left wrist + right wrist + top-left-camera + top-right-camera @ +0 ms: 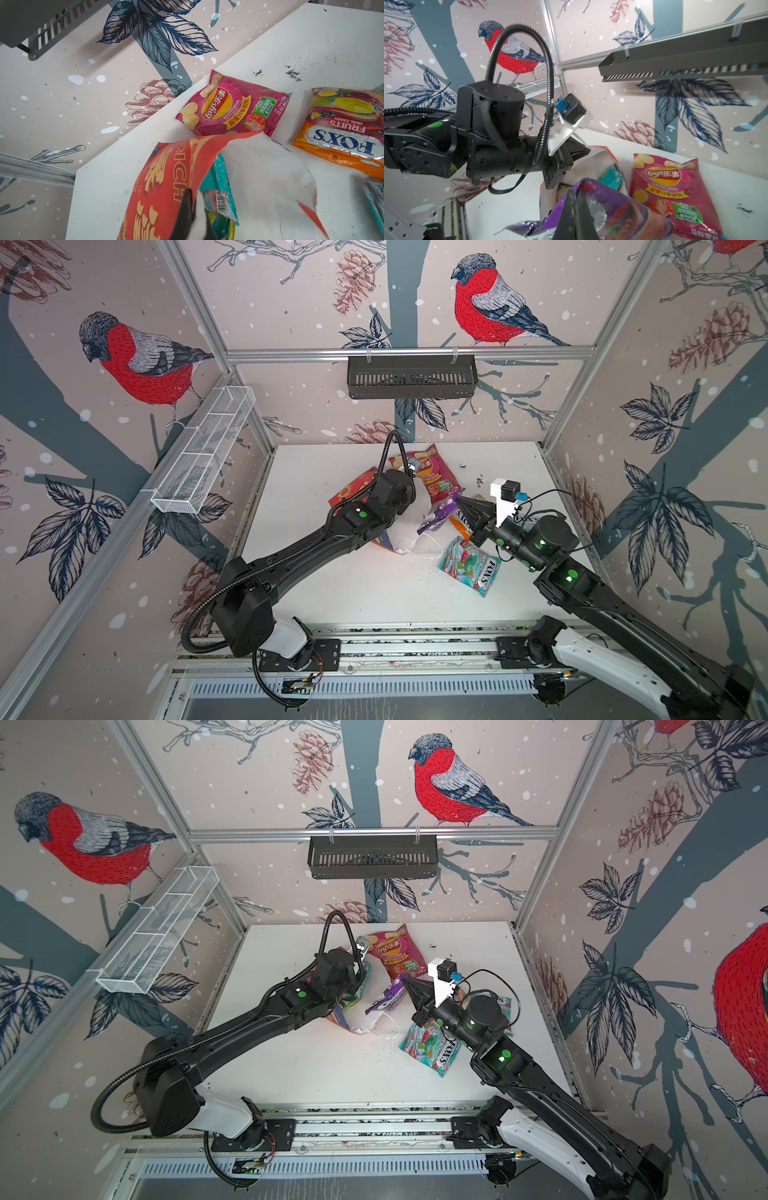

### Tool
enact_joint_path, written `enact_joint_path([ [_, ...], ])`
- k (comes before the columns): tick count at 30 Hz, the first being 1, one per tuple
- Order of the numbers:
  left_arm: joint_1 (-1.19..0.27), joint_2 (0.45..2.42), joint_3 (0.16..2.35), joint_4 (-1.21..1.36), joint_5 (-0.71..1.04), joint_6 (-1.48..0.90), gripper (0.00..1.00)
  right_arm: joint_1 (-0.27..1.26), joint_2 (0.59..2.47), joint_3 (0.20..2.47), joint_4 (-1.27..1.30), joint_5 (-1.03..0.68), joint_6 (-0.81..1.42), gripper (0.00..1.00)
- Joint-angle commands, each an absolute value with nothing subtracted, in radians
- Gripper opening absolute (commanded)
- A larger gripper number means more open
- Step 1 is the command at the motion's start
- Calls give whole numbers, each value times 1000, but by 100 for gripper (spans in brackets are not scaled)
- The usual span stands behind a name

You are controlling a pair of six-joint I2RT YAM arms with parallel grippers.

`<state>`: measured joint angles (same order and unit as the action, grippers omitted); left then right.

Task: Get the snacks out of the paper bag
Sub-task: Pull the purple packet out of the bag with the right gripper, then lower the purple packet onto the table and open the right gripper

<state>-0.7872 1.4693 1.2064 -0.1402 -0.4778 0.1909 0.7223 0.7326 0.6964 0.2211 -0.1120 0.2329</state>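
left claw [193, 199]: clamped on paper bag [166, 187] rim
right claw [576, 197]: pinching purple pack [612, 199]
chip bag [232, 108]: flat on worktop [311, 52]

2 black arms [316, 547], white base segments [291, 639], green dots [363, 514], ribbed black cable [519, 27]

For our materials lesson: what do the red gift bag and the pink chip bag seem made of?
Red gift bag: likely coated paper; printed outside, matte white inside, holds stiff folds. Pink chip bag: probably plastic film, glossy; glare patches, crinkles, crimped end seam.
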Motion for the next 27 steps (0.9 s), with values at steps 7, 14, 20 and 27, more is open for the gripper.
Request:
enact_joint_path([
  [7,-784,1453,1211,-118,-474,199,0,690,706,706,104,191,177,0],
  [14,-784,1421,1199,-124,-476,212,0,649,820,668,96,186,224,0],
  [20,-784,1395,1183,-121,-480,215,0,635,913,635,119,165,259,0],
  [27,-784,1385,1171,-114,-479,219,0,630,1002,636,109,128,281,0],
])
